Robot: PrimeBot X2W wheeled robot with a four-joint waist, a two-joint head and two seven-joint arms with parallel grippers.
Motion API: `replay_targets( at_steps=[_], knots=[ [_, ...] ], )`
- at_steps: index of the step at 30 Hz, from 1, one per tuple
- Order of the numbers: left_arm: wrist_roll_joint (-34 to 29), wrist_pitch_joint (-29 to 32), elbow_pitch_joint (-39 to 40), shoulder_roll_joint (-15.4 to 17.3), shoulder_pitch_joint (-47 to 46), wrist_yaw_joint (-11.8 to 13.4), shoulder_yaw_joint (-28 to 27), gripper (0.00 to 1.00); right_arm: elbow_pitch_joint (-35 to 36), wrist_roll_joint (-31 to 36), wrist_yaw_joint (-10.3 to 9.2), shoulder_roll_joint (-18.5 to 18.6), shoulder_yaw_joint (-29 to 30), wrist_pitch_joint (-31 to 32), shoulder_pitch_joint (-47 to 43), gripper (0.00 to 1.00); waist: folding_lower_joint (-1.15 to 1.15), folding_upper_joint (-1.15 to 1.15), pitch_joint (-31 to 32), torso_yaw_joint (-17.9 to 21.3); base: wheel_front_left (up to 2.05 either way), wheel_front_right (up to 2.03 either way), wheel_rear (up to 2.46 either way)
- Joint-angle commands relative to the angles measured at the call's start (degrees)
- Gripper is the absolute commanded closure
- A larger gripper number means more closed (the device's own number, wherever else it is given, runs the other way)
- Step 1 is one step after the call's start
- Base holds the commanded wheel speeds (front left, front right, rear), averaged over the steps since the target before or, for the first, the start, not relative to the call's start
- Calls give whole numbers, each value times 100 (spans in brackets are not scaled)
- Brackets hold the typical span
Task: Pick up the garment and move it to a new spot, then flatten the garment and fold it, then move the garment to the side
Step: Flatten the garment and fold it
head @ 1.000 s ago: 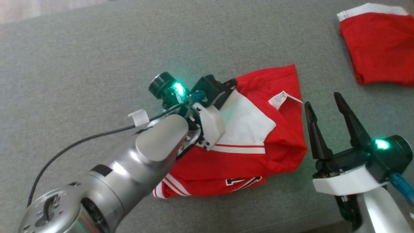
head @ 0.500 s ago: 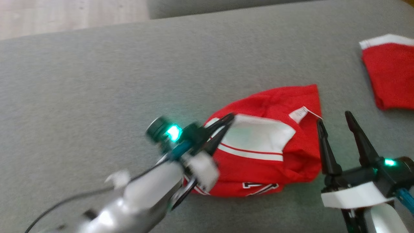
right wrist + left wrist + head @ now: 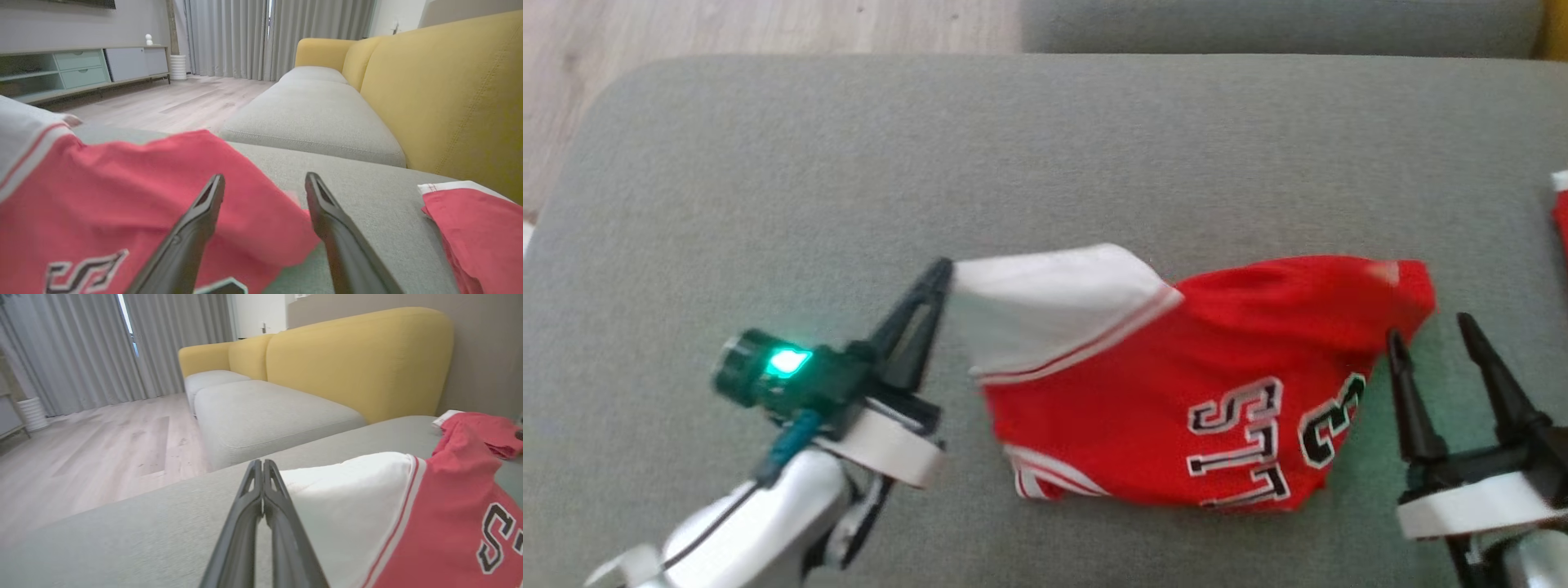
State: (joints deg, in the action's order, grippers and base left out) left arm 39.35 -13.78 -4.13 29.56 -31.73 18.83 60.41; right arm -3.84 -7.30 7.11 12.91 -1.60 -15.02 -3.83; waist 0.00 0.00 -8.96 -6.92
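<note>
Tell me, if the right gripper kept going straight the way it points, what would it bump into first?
Probably the red garment: the open right gripper points at its near corner, which lies between its fingers. Beyond is grey cushion. How high the gripper hangs is unclear.

Fingers [image 3: 245, 522] together against garment [image 3: 429, 531]

Yellow-backed sofa [image 3: 359, 363], grey curtains [image 3: 229, 36], pale wood floor [image 3: 94, 457].
</note>
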Motion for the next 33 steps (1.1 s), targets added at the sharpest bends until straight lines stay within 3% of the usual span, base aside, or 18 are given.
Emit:
replay_targets(
  at_steps=[1, 17, 24, 31, 32, 33],
  knots=[
    [-9, -82, 372, 394, -55, 173, -439, 100, -45, -101, 37, 292, -55, 2, 251, 0, 0, 0, -73, -107, 0, 0, 0],
    [290, -111, 771, 1532, 780, 885, -1328, 100, -780, -591, 37, 773, -368, 2, 630, 0, 0, 0, -190, -337, 0, 0, 0],
    [217, -109, 643, 1591, 665, 904, -1439, 100, -1632, -1268, 37, 1176, -923, 146, 1824, 0, 0, 0, -508, -500, 0, 0, 0],
    [75, -36, 426, 1308, 212, 718, -1313, 100, -2827, -2131, 37, 1520, -1893, 1177, 2917, 0, 0, 0, -733, -773, 0, 0, 0],
    [51, -24, 395, 1262, 138, 675, -1285, 100, -2934, -2308, 37, 1550, -2086, 1356, 2996, 5, 0, 0, -746, -800, 0, 0, 0],
    [31, -19, 365, 1218, 68, 636, -1264, 100, -2996, -2483, 37, 1585, -2274, 1505, 3067, 36, 0, 0, -756, -816, 0, 0, 0]
  ],
)
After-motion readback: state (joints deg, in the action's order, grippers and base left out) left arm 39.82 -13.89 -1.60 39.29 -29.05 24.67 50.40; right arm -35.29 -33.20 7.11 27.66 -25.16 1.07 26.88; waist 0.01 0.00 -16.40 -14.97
